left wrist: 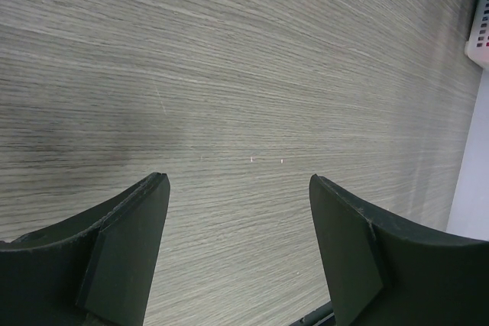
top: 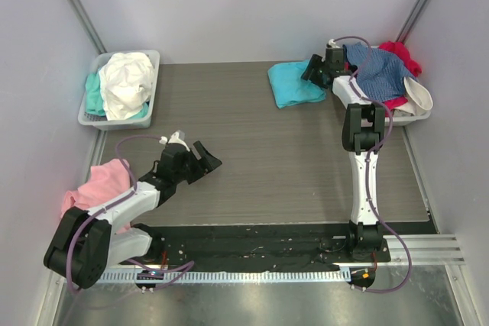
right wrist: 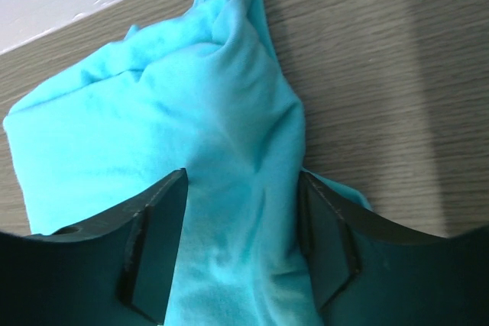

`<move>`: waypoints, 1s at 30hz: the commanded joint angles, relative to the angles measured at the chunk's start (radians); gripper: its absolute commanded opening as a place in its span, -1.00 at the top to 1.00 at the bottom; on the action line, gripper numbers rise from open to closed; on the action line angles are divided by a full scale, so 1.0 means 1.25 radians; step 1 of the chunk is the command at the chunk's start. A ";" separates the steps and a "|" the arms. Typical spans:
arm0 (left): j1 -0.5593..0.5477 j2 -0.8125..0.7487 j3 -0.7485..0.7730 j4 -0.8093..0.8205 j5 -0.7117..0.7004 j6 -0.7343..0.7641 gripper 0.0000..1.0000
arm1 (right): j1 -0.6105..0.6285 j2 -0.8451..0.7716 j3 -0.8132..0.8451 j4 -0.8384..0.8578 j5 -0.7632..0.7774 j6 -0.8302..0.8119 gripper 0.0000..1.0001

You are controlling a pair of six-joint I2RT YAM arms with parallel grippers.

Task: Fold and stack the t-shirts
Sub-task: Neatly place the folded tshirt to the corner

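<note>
right gripper (right wrist: 241, 188) jaws parted, gripping nothing, straddling a raised ridge of the turquoise t-shirt (right wrist: 153, 104) at the table's (top: 252, 158) far right, so pulling away could snag and unfold it; left gripper (left wrist: 238, 188) wide open, empty.

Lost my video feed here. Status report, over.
Left gripper open over tabletop, holding nothing. Right gripper open, jaws either side of turquoise t-shirt, folded on tabletop. Heaped tray close beside right arm.
</note>
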 commanded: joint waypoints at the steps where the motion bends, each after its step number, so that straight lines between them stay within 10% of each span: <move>1: -0.001 -0.015 0.004 0.029 0.000 -0.008 -0.57 | -0.002 -0.096 -0.044 0.056 -0.031 -0.015 -0.36; 20: -0.002 -0.066 -0.014 0.023 0.008 -0.011 -0.57 | 0.044 -0.376 -0.328 0.079 -0.052 -0.067 -0.52; 30: -0.001 -0.123 -0.040 0.008 0.006 -0.022 -0.56 | 0.064 -0.318 -0.421 0.122 -0.032 -0.056 -0.53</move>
